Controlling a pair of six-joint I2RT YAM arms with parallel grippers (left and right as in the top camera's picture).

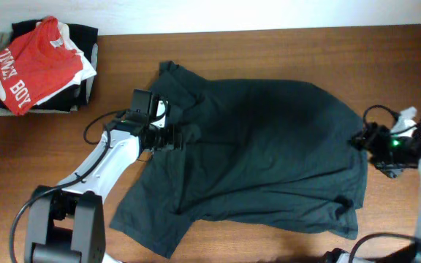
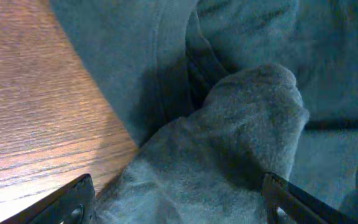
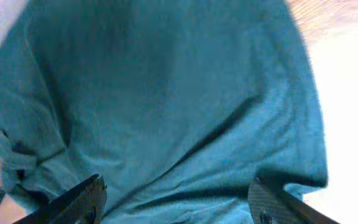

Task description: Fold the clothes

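**Dark green shirt spread out, both grippers open**

The shirt (image 1: 269, 153) lies mid-table (image 1: 269, 51), rumpled, with no print showing. At the far left corner a red top (image 1: 31, 66) reading "BOY" (the second line of lettering is too small to read) sits on a heap of dark clothes (image 1: 82, 36); whether a bin holds them is unclear. The left gripper (image 1: 172, 136) straddles a bunched fold at the shirt's left edge with its fingers spread wide. The right gripper (image 1: 358, 140) is at the right edge, also spread, over the cloth.
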